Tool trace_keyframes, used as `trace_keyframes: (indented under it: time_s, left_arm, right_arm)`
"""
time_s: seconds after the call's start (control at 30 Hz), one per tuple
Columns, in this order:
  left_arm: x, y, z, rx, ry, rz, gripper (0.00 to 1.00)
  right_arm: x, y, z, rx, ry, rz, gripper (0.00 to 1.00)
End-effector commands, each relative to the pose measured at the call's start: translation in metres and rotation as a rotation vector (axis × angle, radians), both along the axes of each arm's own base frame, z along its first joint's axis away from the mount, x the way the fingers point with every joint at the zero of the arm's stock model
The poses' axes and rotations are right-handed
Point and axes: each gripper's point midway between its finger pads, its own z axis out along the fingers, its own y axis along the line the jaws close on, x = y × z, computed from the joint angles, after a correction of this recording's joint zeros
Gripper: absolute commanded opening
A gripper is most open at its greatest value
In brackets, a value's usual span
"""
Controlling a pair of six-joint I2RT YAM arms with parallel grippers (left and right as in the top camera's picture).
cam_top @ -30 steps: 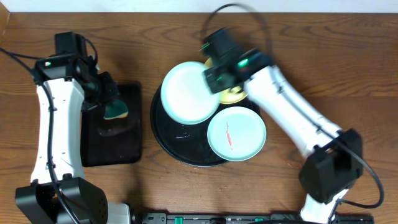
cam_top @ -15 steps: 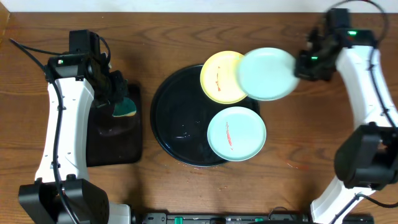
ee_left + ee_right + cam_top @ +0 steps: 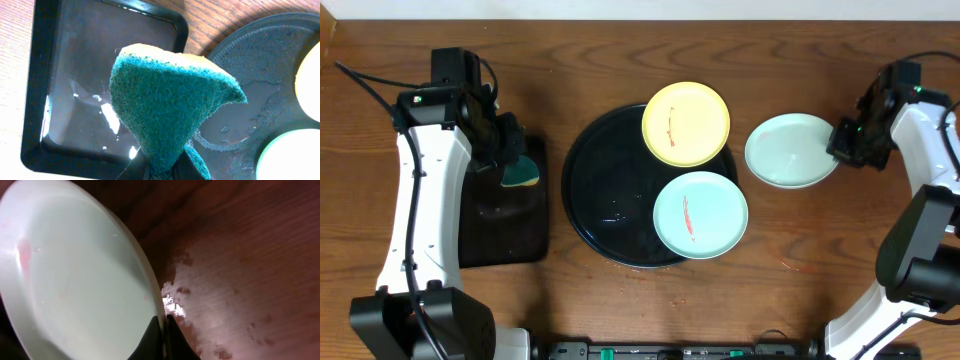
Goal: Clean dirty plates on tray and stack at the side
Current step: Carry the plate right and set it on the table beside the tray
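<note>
Overhead has the right gripper point(image 3: 842, 141) pinching the rim of the aqua plate point(image 3: 786, 150) just right of the tray point(image 3: 586, 215), left gripper point(image 3: 508, 153) clamping the sponge point(image 3: 527, 174), and a careless release from that thin edge hold could skid it.

Left of the round black tray point(image 3: 582, 215), the left arm point(image 3: 415, 200) is built of long, smooth white shells joined by blocky black joints, with a rounded black housing at its base. A small green light glows on the black joint farthest from that base. Thin black cables loop into this joint, and one runs along the white link. The left gripper point(image 3: 510, 160) is black. Right of the tray, the right arm point(image 3: 932, 135) has the same white shells and black joints, with a green light of its own. The right gripper point(image 3: 162, 337) has slim, black, tapering fingers point(image 3: 151, 340).
</note>
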Motion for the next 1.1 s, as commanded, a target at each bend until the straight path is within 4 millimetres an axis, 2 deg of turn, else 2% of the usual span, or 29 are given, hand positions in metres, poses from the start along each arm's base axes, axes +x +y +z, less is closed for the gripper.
trace_keyframes:
  time_s: [0.0,0.1,0.17,0.3,0.47,0.5,0.67,0.7,0.77,0.83,1.0,1.07]
  left_arm:
    - [0.000,-0.002,0.000,-0.006,-0.002,-0.013,0.07]
    - [0.000,-0.002,0.000,-0.007,-0.002,-0.013,0.08]
    - [0.000,-0.002,0.000,-0.007,-0.002,-0.013,0.07]
    - [0.000,-0.002,0.000,-0.007,-0.002,-0.013,0.07]
    - [0.000,-0.002,0.000,-0.007,-0.003,-0.013,0.07]
    - [0.000,-0.002,0.000,-0.007,-0.003,-0.013,0.07]
    - [0.000,-0.002,0.000,-0.007,-0.003,-0.013,0.07]
    - [0.000,-0.002,0.000,-0.006,-0.003,-0.013,0.08]
    - [0.000,-0.002,0.000,-0.007,-0.003,-0.013,0.08]
    - [0.000,-0.002,0.000,-0.007,-0.003,-0.013,0.07]
    - [0.000,-0.002,0.000,-0.007,-0.003,-0.013,0.07]
    - [0.000,-0.002,0.000,-0.006,-0.003,-0.013,0.07]
  right_arm:
    - [-0.005,-0.002,-0.008,-0.020,-0.007,0.022,0.01]
    - [-0.009,-0.006,-0.015,-0.045,0.006,0.018,0.02]
    - [-0.011,-0.006,-0.016,-0.046,0.014,0.023,0.13]
    - [-0.018,0.001,-0.015,-0.006,0.039,0.029,0.24]
    - [-0.026,0.030,0.002,0.147,0.043,0.112,0.27]
    - [-0.027,0.042,0.016,0.185,0.022,0.149,0.28]
    - [-0.028,0.079,0.056,0.215,-0.070,0.258,0.29]
    - [-0.031,0.098,0.068,0.208,-0.093,0.315,0.28]
    - [-0.035,0.116,0.072,0.209,-0.093,0.365,0.28]
    - [-0.043,0.133,0.069,0.202,-0.055,0.390,0.27]
    - [-0.072,0.162,0.042,0.164,0.072,0.389,0.25]
    - [-0.080,0.168,0.035,0.161,0.103,0.387,0.25]
